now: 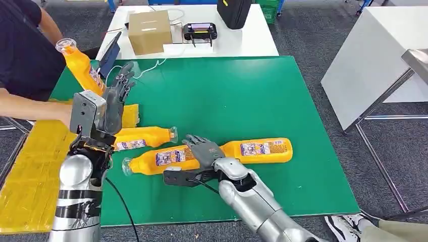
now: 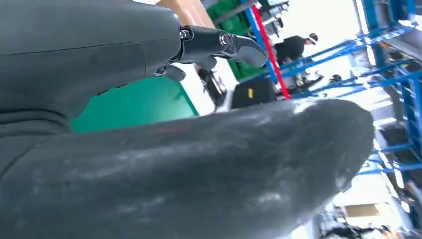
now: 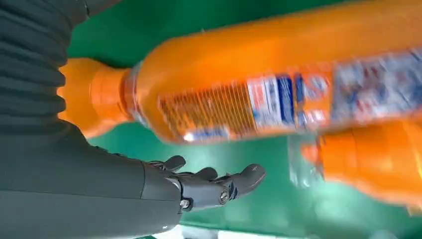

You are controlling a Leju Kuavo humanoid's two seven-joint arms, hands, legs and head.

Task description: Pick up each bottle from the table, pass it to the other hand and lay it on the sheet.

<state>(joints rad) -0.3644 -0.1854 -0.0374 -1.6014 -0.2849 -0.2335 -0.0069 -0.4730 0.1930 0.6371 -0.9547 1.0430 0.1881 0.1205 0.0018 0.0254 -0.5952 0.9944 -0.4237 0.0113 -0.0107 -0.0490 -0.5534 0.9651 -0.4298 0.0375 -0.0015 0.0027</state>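
Three orange bottles lie on the green mat [image 1: 237, 91]: one on the left [image 1: 144, 137], one in the middle [image 1: 159, 158], one on the right [image 1: 262, 150]. My right hand [image 1: 204, 150] rests, fingers spread, where the middle bottle's base meets the right bottle's neck. In the right wrist view a bottle [image 3: 278, 84] lies close to the palm and the fingers [image 3: 219, 184] are stretched out, not wrapped around it. My left hand [image 1: 117, 98] is raised with its fingers apart and holds nothing. A fourth bottle [image 1: 81, 65] stands tilted just beside it; what holds it is hidden. The yellow sheet [image 1: 30, 171] lies at the left.
A person [image 1: 20, 50] stands at the far left with a forearm [image 1: 30, 107] reaching behind my left wrist. The white table behind holds a cardboard box [image 1: 150, 31], a controller [image 1: 200, 31] and a black bag [image 1: 233, 12]. Another white table [image 1: 373, 60] stands at the right.
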